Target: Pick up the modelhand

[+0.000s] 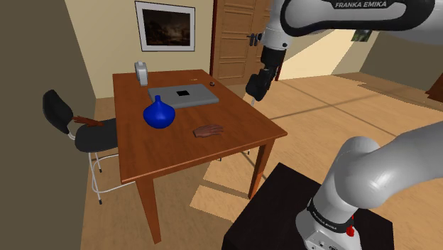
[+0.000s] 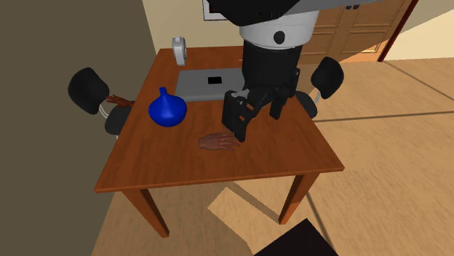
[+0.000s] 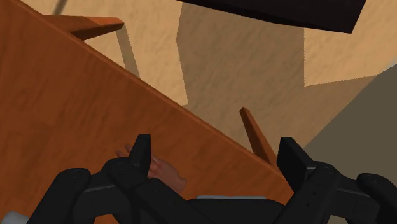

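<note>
While hanging in the air above the brown desk [image 1: 177, 153], near its edge on the shoulder view's right, holds the pincer [image 1: 254, 94] released: black fingers [image 3: 141, 151] set wide apart, clasping nothing, touching nothing. Finds the modelhand [image 1: 209, 131], reddish brown, lying flat on the desk near its front edge, well apart from the other things there. In the second exterior view, puts the pincer [image 2: 258, 124] just above and beside the modelhand [image 2: 218, 142], one finger overlapping one end of it in the picture, with no contact that can be made out. In the wrist view, catches the modelhand [image 3: 162, 173] partly behind one finger, with the desk's edge running slantwise between the fingers and tan floor [image 3: 242, 70] beyond. Farther along the desk, shows a blue round-bellied vase [image 1: 157, 113] with a narrow neck, upright, near a flat grey slab [image 1: 183, 96] bearing a small black square, and a small white object [image 1: 141, 72] at the far end. Beside the desk, on the shoulder view's left, notes a black-padded chair [image 1: 60, 110].
</note>
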You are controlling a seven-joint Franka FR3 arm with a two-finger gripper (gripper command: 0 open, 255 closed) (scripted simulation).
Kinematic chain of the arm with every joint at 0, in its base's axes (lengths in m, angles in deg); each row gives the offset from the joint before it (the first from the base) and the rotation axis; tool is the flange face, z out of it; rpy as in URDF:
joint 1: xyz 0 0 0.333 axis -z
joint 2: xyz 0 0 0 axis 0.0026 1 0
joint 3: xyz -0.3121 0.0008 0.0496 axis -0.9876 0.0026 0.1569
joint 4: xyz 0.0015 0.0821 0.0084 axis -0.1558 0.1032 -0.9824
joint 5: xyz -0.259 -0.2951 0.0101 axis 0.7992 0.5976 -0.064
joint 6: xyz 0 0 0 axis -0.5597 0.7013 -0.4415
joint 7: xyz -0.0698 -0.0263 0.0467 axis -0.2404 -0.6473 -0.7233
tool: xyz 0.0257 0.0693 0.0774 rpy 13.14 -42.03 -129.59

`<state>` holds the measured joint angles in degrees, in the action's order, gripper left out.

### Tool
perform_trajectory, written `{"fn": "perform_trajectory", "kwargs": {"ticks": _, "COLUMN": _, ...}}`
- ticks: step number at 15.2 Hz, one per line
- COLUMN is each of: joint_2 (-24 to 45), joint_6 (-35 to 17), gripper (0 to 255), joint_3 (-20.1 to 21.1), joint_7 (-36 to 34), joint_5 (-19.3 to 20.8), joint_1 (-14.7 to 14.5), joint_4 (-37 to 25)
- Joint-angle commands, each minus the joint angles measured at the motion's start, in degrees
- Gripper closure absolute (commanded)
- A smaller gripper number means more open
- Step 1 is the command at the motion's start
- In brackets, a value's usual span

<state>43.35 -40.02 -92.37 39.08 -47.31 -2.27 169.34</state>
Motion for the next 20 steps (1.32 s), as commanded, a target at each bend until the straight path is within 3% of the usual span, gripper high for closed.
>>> {"fn": "perform_trajectory", "kwargs": {"ticks": 1, "joint_2": 3.9, "joint_6": -1.7, "gripper": 0, "joint_3": -3.0, "joint_7": 5.4, "joint_5": 0.1, "joint_1": -0.8, "joint_4": -1.5}}
{"fn": "perform_trajectory", "kwargs": {"ticks": 7, "joint_2": 17.1, "joint_6": -5.7, "gripper": 0, "joint_3": -11.4, "joint_7": 21.9, "joint_5": -2.0, "joint_1": -3.1, "joint_4": -7.4}}
{"fn": "perform_trajectory", "kwargs": {"ticks": 12, "joint_2": 30.2, "joint_6": -7.1, "gripper": 0, "joint_3": -16.5, "joint_7": 36.3, "joint_5": -6.8, "joint_1": -4.4, "joint_4": -14.9}}
{"fn": "perform_trajectory", "kwargs": {"ticks": 20, "joint_2": 53.3, "joint_6": -4.5, "gripper": 0, "joint_3": -17.8, "joint_7": 57.3, "joint_5": -16.8, "joint_1": -1.5, "joint_4": -31.9}}
